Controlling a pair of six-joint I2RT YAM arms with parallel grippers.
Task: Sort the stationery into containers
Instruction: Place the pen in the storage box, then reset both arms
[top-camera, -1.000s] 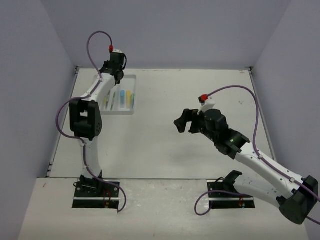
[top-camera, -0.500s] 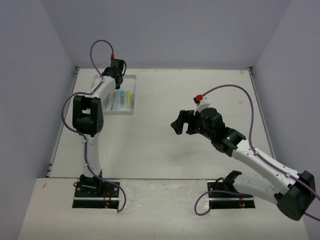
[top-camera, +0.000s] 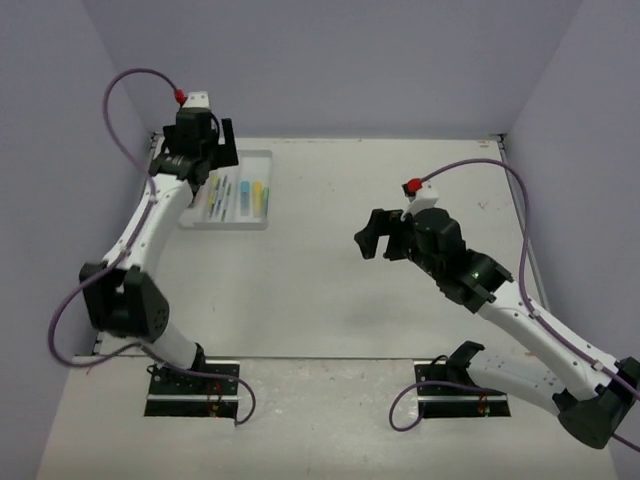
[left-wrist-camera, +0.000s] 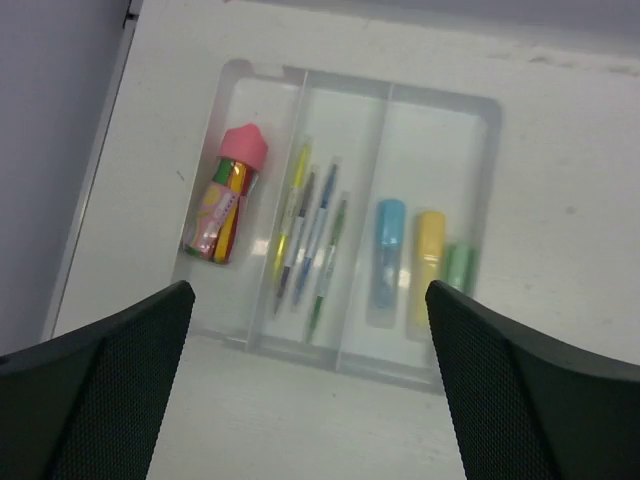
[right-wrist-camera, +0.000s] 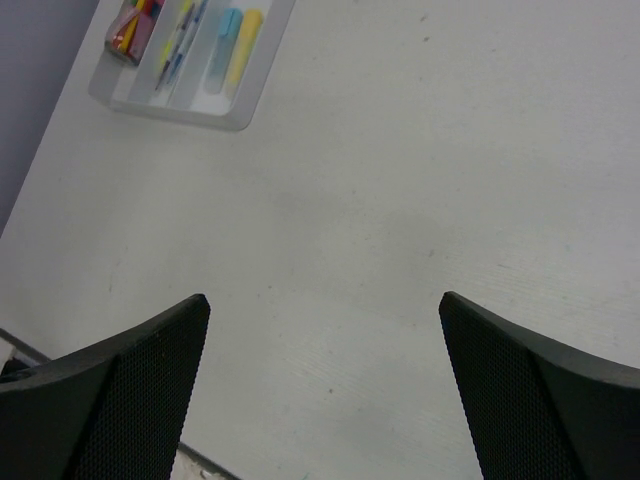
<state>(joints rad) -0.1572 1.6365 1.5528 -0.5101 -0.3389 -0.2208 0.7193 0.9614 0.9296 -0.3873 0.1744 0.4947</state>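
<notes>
The white tray (left-wrist-camera: 440, 98) lies at the table's far left and is divided lengthwise into three compartments. Its left compartment holds the pink-capped tube (left-wrist-camera: 225, 205), the middle one several thin pens (left-wrist-camera: 310, 240). In the right one lie the blue highlighter (left-wrist-camera: 388, 255), the yellow highlighter (left-wrist-camera: 429, 260) and the green highlighter (left-wrist-camera: 459, 268). My left gripper (top-camera: 205, 150) hovers above the tray (top-camera: 232, 224), open and empty (left-wrist-camera: 308, 288). Over mid-table, my right gripper (top-camera: 372, 238) is open with nothing in it (right-wrist-camera: 325, 297); the tray (right-wrist-camera: 180, 108) shows at its view's top left.
Lilac walls close the table in at the back and on both sides. The table's left edge (left-wrist-camera: 100, 170) runs close beside the tray. Both arm bases (top-camera: 195, 385) (top-camera: 465, 385) sit at the near edge.
My left gripper has opened and risen off the tray, and its arm has swung out to the left. The right arm shifted only slightly.
</notes>
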